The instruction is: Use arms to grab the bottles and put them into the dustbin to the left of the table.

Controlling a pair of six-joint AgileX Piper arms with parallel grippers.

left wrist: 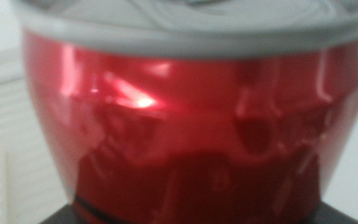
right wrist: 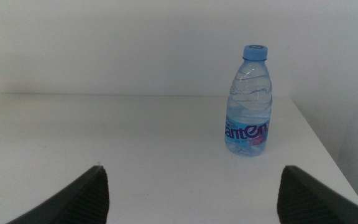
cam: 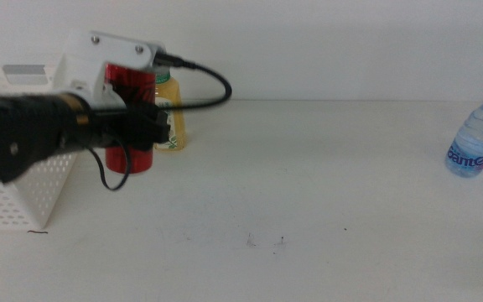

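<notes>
While your left gripper (cam: 145,126) was clamped on the red can (cam: 130,126), the can stood upright just beside the white basket (cam: 23,189), filling the left wrist view. The yellow tea bottle (cam: 171,113) stood right behind it. Your right gripper (right wrist: 191,196) sat wide apart and empty, facing the water bottle (right wrist: 248,102) upright near the table (cam: 309,201) edge.

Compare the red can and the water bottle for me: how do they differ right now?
The red can is opaque and sits at the left gripper beside the dustbin; the water bottle is clear with a blue cap, untouched near the table's right edge. The right gripper is open, short of it. Both stand upright.
</notes>
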